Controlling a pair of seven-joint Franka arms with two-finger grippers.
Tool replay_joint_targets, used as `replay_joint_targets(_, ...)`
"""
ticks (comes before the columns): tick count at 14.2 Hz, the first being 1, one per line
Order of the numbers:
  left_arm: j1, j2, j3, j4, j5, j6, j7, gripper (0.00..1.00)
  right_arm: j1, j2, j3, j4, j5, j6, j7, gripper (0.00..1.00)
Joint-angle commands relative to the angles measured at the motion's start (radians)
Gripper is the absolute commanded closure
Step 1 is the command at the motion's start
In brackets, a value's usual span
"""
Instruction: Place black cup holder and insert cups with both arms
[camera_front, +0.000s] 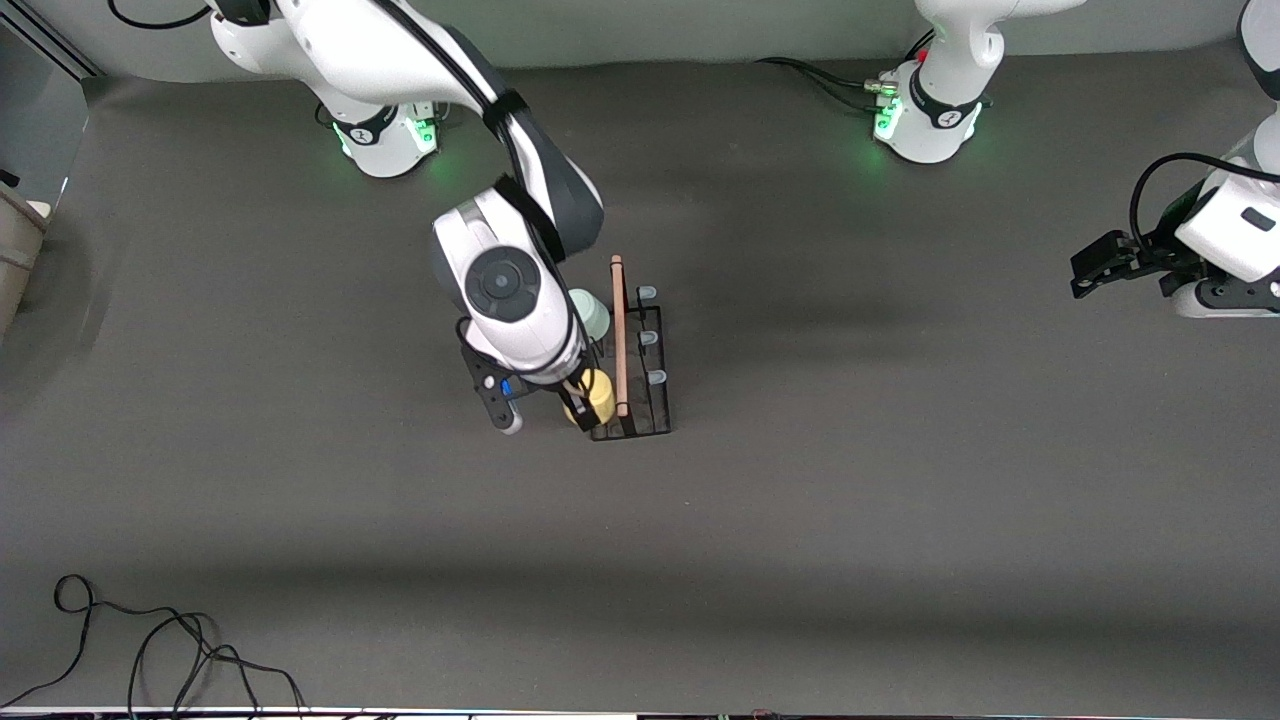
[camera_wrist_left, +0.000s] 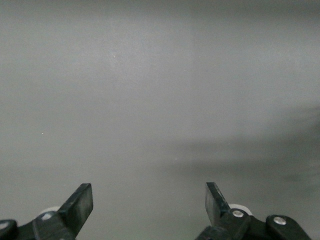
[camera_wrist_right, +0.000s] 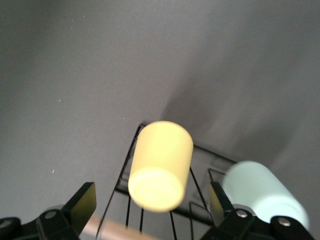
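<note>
The black cup holder (camera_front: 655, 405) stands mid-table with its wooden rod (camera_front: 619, 335) on top. A yellow cup (camera_front: 600, 393) sits upside down on a peg at the end nearer the front camera. A pale mint cup (camera_front: 592, 312) sits on a peg farther along the same side. My right gripper (camera_front: 588, 398) is open, its fingers either side of the yellow cup (camera_wrist_right: 162, 160) without touching it; the mint cup (camera_wrist_right: 260, 192) shows beside it. No pale blue cup shows; the right wrist hides the middle of that side. My left gripper (camera_front: 1095, 265) waits open and empty at the left arm's end of the table (camera_wrist_left: 149, 200).
Three blue-tipped pegs (camera_front: 648, 338) on the rack's side toward the left arm carry nothing. Loose black cables (camera_front: 150, 640) lie near the table's front edge at the right arm's end. A grey box edge (camera_front: 15, 240) stands at that end.
</note>
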Motion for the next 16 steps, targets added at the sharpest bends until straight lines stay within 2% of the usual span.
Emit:
replay_joint_targets(1, -0.010, -0.010, 0.005, -0.002, 0.016, -0.003, -0.018, 0.00, -0.002, -0.088, 0.000, 0.065, -0.011, -0.163, -0.006, 0.00)
replay_joint_targets(3, -0.012, -0.010, 0.005, -0.002, 0.016, -0.005, -0.019, 0.00, -0.003, -0.175, -0.011, 0.059, -0.014, -0.243, -0.100, 0.00)
replay_joint_targets(6, -0.012, -0.010, 0.005, -0.002, 0.016, -0.002, -0.019, 0.00, -0.002, -0.278, -0.081, 0.054, -0.017, -0.381, -0.321, 0.00)
replay_joint_targets(8, -0.010, -0.012, 0.005, -0.002, 0.016, -0.003, -0.019, 0.00, 0.014, -0.344, -0.141, 0.016, -0.048, -0.404, -0.471, 0.00)
replay_joint_targets(10, -0.010, -0.010, 0.005, -0.002, 0.016, -0.003, -0.019, 0.00, 0.000, -0.399, -0.156, -0.004, -0.085, -0.424, -0.590, 0.00)
replay_joint_targets(12, -0.010, -0.010, 0.005, -0.002, 0.016, 0.000, -0.019, 0.00, -0.006, -0.430, -0.207, -0.007, -0.088, -0.450, -0.750, 0.00)
replay_joint_targets(14, -0.012, -0.010, 0.005, -0.002, 0.016, 0.001, -0.019, 0.00, -0.084, -0.482, -0.196, -0.050, -0.121, -0.452, -0.890, 0.00)
replay_joint_targets(16, -0.010, -0.008, 0.005, -0.002, 0.016, 0.004, -0.019, 0.00, -0.226, -0.534, -0.115, -0.093, -0.145, -0.447, -1.071, 0.00)
